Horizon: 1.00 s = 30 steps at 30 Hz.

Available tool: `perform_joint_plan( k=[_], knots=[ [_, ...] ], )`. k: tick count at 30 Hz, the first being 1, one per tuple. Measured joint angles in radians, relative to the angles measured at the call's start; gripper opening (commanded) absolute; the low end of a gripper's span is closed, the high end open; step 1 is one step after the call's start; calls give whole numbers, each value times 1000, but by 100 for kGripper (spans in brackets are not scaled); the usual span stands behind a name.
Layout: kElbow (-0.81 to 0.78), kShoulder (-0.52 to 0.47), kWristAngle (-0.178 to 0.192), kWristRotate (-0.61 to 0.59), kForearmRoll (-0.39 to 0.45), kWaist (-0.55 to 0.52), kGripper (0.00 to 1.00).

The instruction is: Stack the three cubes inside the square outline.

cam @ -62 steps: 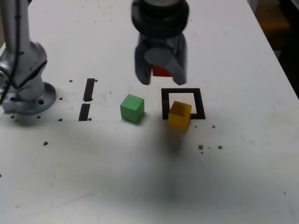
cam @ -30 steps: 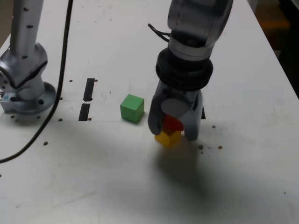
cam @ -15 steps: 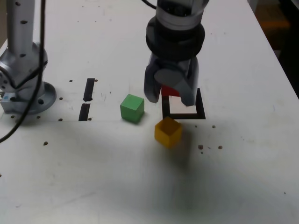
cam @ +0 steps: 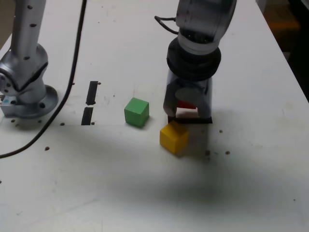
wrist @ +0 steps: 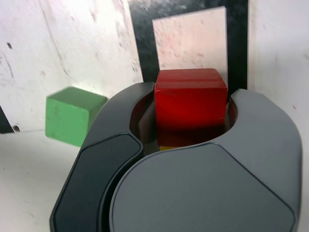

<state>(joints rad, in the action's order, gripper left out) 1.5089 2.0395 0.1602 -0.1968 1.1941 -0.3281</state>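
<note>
Gripping the red cube (cam: 187,103), the gripper (cam: 187,108) has dropped lower over the square outline (cam: 195,120)

One cube (cam: 186,103) sits over the outline (cam: 193,119); another (cam: 173,137) lies at its front corner, the third (cam: 136,112) toward the exterior view's left.

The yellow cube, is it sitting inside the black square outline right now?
No, the yellow cube rests on bare white table just outside the near edge of the square outline.
</note>
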Motion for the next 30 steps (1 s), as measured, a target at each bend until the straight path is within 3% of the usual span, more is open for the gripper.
perform_joint_plan(
  k=[9,25,28,30],
  knots=[
    [-85,0,-14,15,-117,36,30],
    [-94,30,1,44,-161,72,31],
    [-90,32,0,45,-161,75,37],
    [-89,32,-3,46,-161,75,47]
  ],
)
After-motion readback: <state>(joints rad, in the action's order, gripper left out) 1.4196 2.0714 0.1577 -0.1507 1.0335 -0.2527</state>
